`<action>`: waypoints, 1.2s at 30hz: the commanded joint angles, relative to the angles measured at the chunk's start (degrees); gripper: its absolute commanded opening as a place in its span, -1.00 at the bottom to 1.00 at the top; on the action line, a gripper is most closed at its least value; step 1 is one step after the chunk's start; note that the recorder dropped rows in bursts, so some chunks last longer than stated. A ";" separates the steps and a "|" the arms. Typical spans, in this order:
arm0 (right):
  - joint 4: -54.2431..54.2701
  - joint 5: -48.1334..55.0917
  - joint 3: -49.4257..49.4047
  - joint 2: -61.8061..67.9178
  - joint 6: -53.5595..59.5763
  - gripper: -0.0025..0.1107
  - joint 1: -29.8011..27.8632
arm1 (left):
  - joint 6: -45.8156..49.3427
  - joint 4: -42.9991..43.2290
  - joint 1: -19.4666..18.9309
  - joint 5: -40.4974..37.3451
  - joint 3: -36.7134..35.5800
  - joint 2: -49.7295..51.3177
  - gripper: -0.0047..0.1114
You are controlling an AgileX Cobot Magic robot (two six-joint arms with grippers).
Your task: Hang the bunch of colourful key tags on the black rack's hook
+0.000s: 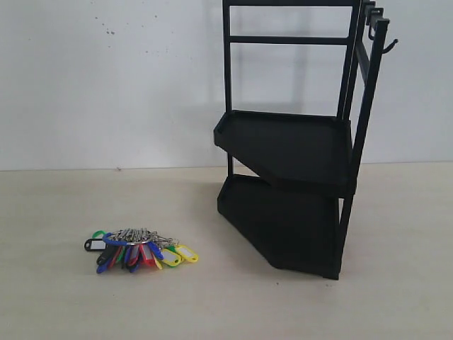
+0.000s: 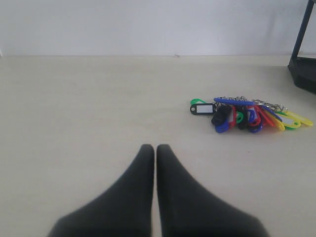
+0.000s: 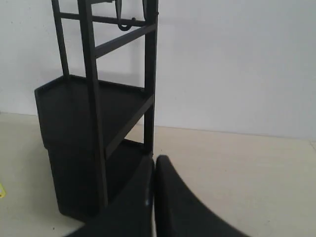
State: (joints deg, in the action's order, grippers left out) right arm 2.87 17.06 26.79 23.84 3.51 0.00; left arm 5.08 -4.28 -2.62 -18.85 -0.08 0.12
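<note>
A pale table [image 1: 56, 304] meets a white wall [image 1: 106, 71]; one colourful key tag bunch [image 1: 138, 249] lies on the table, apart from one black rack [image 1: 290, 149] with two trays; its hook [image 1: 388, 47] sticks out up top. The left gripper [image 2: 155, 147] and right gripper [image 3: 155, 159] are pinched closed, holding nothing.

no legible text (tag labels blank)

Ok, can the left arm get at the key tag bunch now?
Probably yes. Only bare table lies between the left claw and the key tag bunch, which sits clear of the rack. The claw is shut, so it must open first.
</note>
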 commanded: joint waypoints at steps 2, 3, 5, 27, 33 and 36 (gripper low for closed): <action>0.90 -6.22 0.91 4.94 -0.98 -0.96 -0.49 | -0.60 -0.43 -0.14 0.87 0.08 -0.12 -0.84; 1.58 -6.50 0.91 4.94 -1.73 -0.96 -0.49 | -0.60 -0.43 -0.14 0.87 0.08 -0.12 -0.84; 2.70 -7.26 0.91 6.02 -2.07 -0.96 -0.36 | -0.60 -0.43 -0.14 0.87 0.08 -0.12 -0.84; 2.58 24.54 53.59 81.71 26.53 -0.96 39.87 | -0.60 -0.43 -0.14 0.87 0.08 -0.12 -0.84; -1.70 20.34 64.97 90.90 28.89 -0.96 45.53 | -0.60 -0.43 -0.14 0.87 0.08 -0.12 -0.84; -5.11 19.68 69.69 94.49 27.03 -0.96 47.02 | -0.60 -0.43 -0.14 0.87 0.08 -0.12 -0.84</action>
State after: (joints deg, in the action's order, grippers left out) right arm 0.82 37.68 92.57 115.85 31.32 45.84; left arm 5.08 -4.28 -2.62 -18.85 -0.08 0.12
